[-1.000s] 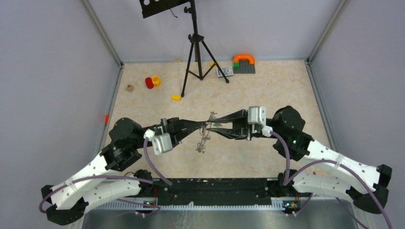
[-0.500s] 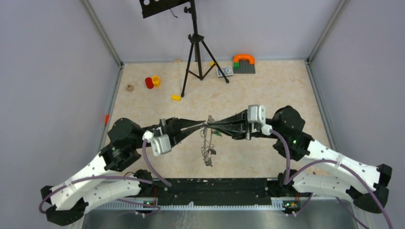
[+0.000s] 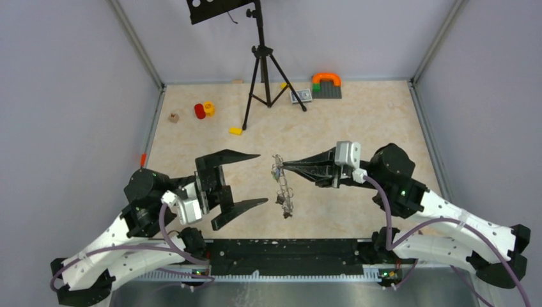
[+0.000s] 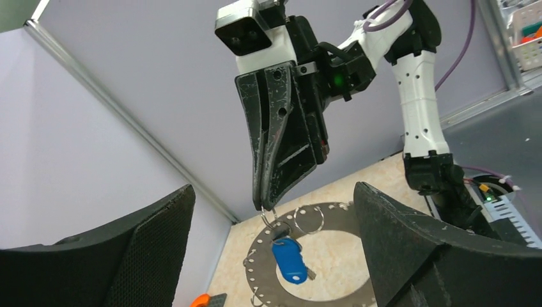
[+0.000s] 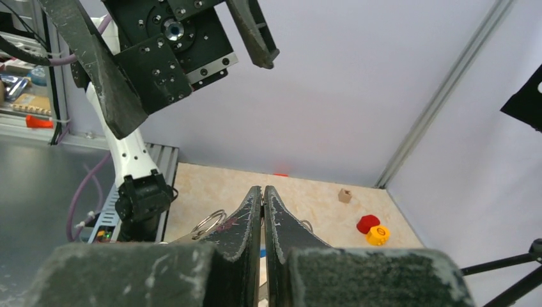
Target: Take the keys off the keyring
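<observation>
Keyring [image 4: 257, 246], a flat grey perforated ring, hangs in the air directly beneath the tips of the right gripper [image 4: 263, 206]. That gripper's fingers are pressed together and grip it by a small wire loop [image 4: 268, 219] at the upper rim. Blue-tagged key [image 4: 289, 259] dangles just below those tips, across the ring's central hole. Left gripper [image 3: 263, 178], jaws spread wide, stands apart from the right gripper, facing its tips.

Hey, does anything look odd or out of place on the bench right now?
One thing: the keyring hangs in mid-air, tilted, from a wire loop pinched by the right gripper, fingers shut, a blue-tagged key dangling on it. The left gripper is wide open, apart, holding nothing. Nothing looks spilled or damaged.
</observation>
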`<state>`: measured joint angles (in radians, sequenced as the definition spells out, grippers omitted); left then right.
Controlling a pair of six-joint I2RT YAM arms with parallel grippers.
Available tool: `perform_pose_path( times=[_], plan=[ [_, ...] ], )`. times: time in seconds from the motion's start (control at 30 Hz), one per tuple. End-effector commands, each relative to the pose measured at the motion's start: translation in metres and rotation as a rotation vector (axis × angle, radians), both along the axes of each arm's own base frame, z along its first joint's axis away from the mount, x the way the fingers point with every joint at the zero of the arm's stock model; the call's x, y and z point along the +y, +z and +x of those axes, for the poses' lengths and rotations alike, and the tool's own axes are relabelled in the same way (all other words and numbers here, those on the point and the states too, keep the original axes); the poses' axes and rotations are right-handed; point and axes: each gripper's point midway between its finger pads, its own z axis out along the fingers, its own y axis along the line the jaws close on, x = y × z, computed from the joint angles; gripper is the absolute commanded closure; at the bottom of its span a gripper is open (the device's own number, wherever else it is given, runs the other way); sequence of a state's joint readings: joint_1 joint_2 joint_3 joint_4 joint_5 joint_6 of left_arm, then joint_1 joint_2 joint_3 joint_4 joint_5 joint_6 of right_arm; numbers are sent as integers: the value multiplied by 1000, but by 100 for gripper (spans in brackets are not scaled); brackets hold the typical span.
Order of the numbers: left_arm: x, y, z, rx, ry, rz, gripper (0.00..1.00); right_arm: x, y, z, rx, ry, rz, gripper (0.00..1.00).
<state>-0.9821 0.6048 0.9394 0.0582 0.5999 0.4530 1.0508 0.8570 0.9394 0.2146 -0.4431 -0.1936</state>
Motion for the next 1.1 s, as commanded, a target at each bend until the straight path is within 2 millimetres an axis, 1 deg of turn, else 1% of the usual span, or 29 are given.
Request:
perform_pose_path(
  times=[0.0,0.1,0.17,0.23,0.43,0.53,0.6,0.7,0.73,1.07],
  plan=[
    [4,-2,-15,35,-71,-1,5,-26,55,-10,-91,-30,131,100],
    [5,-6,-21,72,-102,16,2,-31,60,-14,-101,-23,138,100],
    [2,-9,-22,104,-117,35,2,-35,66,-21,-113,4,144,100],
    [0,-8,-18,154,-114,41,2,-37,70,-28,-112,32,155,100],
    [-14,-4,1,310,-66,48,2,-44,85,-51,-134,133,191,100],
    [-19,-4,-2,319,-100,72,2,-50,91,-58,-154,156,211,100],
    [-21,-4,-8,314,-140,79,11,-52,92,-59,-160,153,221,100],
    [-24,-4,-16,315,-195,82,27,-53,91,-57,-164,143,225,100],
    [-24,-4,-17,321,-206,81,30,-53,91,-58,-165,144,226,100],
    [-32,-1,-25,374,-305,41,32,-49,88,-62,-185,183,221,100]
  ],
)
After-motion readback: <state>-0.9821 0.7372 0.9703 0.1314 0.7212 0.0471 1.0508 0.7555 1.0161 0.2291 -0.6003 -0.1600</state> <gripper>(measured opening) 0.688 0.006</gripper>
